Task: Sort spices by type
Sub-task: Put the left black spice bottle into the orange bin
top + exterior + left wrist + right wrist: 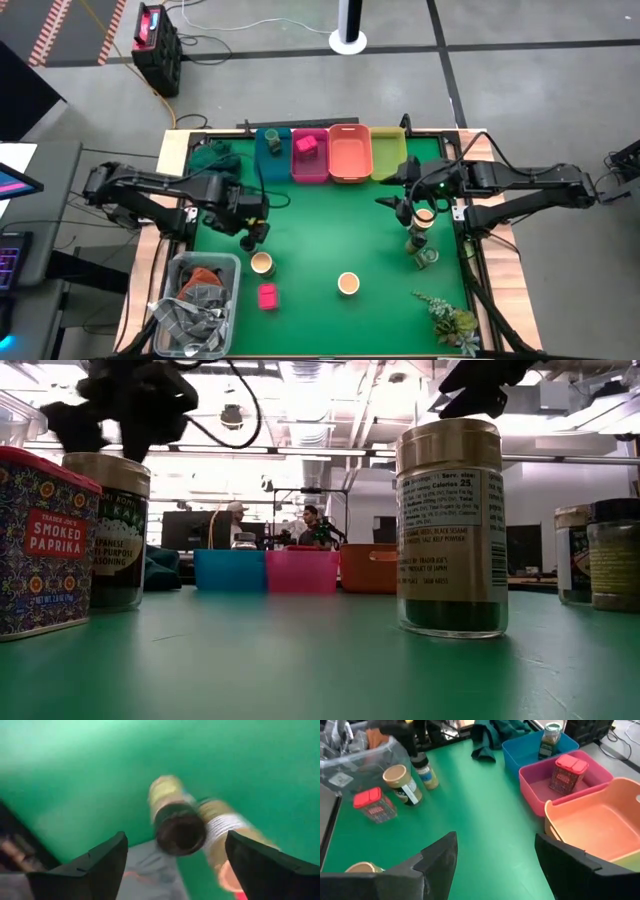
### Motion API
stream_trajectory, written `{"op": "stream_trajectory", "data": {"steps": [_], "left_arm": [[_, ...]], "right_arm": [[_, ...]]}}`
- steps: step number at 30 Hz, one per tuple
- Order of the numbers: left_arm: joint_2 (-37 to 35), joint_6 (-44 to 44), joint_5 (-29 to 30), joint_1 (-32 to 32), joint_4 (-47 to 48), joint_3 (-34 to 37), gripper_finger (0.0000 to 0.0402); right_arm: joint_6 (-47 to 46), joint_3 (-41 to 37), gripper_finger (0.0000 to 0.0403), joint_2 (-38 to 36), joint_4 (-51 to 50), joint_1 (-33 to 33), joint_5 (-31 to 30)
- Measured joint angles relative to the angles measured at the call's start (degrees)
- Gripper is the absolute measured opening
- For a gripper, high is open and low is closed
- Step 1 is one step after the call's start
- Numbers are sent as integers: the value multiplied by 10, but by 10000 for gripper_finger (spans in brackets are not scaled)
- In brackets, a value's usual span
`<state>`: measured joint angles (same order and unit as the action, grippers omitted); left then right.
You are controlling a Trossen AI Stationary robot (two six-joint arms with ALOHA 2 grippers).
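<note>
My left gripper [254, 238] hangs open, pointing down, over a small dark-lidded jar [177, 827] that sits between its fingers without touching them. This jar [424, 771] is beside a tan-lidded jar [401, 782]; blur hides its foot. A pink box [267, 296] and another tan-lidded jar [348, 284] stand on the green mat. Three jars [424, 235] stand at the right, below my right gripper [400, 210], which is open and empty. The blue bin [530, 750] holds a glass jar [551, 737]. The pink bin [540, 790] holds a pink box [567, 772].
An orange bin [350, 152] and a yellow-green bin [388, 152] stand in the back row. A clear tub of cloths [195, 300] is at the near left, a green cloth [215, 155] at the far left, and a plant sprig [450, 320] at the near right.
</note>
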<state>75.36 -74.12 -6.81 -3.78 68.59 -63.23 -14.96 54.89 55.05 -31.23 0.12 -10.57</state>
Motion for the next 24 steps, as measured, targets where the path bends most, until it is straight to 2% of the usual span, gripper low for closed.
{"op": "stream_trajectory", "data": {"steps": [5, 8, 13, 18, 24], "left_arm": [[0, -31, 26, -21, -17, 18, 361], [0, -48, 37, -29, -61, 39, 370], [0, -82, 48, -41, -115, 73, 371], [6, -99, 65, -45, -121, 84, 371], [29, -96, 55, -47, -129, 84, 369]], "right_arm": [[0, 0, 291, 0, 13, 0, 0], [0, 0, 291, 0, 15, 0, 0], [0, 0, 291, 0, 15, 0, 0], [0, 0, 291, 0, 15, 2, 0], [4, 0, 291, 1, 16, 0, 0]]}}
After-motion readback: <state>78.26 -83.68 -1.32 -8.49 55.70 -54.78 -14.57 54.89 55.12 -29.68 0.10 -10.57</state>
